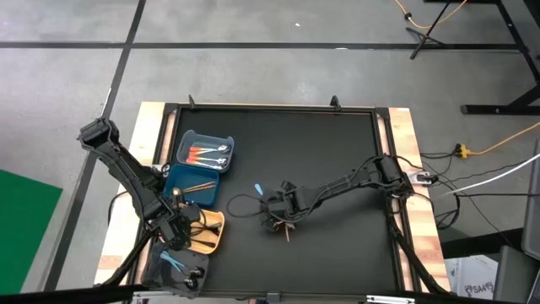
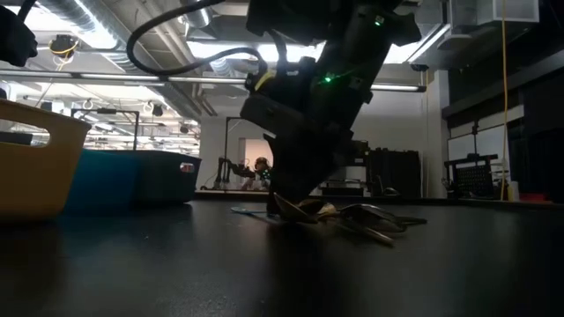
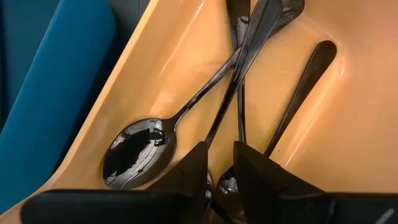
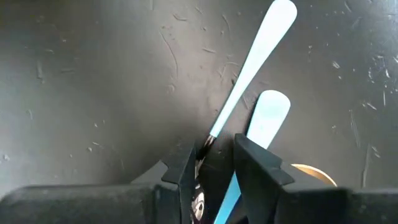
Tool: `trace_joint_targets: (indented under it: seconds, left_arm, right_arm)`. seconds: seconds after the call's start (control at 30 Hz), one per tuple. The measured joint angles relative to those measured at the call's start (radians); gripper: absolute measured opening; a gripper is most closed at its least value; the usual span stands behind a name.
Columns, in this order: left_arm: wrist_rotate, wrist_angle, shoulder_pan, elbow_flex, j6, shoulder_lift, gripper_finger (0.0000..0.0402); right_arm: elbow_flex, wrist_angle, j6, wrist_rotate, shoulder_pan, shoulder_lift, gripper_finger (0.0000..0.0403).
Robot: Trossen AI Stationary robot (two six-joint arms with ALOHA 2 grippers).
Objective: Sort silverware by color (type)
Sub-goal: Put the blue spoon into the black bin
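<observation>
scratched black tabletop [image 4: 93, 93], perhaps workshop behind

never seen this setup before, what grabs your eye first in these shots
First the right gripper, down on the black mat near the table's middle over a small heap of silverware, its fingers astride a light blue handle. Next the left gripper at the table's left edge, dipped into the yellow bin where black spoons lie crossed.

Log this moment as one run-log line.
left gripper: over black spoons in yellow bin | right gripper: at light blue utensils on table
</observation>
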Motion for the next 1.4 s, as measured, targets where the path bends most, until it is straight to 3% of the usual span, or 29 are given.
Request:
trace_joint_targets:
  seconds: [0.43, 0.83, 1.13, 1.4]
  left_arm:
    - [-0.002, 0.001, 0.000, 0.000, 0.000, 0.000, 0.0071]
    - [0.023, 0.001, 0.000, 0.000, 0.000, 0.000, 0.0071]
    - [0.117, -0.003, 0.000, 0.004, 0.000, -0.001, 0.0071]
    - [0.178, -0.032, 0.000, 0.112, 0.003, -0.001, 0.0071]
  right_arm:
    - [-0.022, 0.004, 0.001, -0.017, 0.000, -0.001, 0.0100]
    - [-0.022, 0.003, -0.002, -0.019, 0.000, -0.001, 0.0004]
    - [-0.022, 0.002, -0.048, -0.002, 0.001, -0.001, 0.0002]
    - [0.030, -0.008, -0.110, -0.003, 0.001, 0.002, 0.0001]
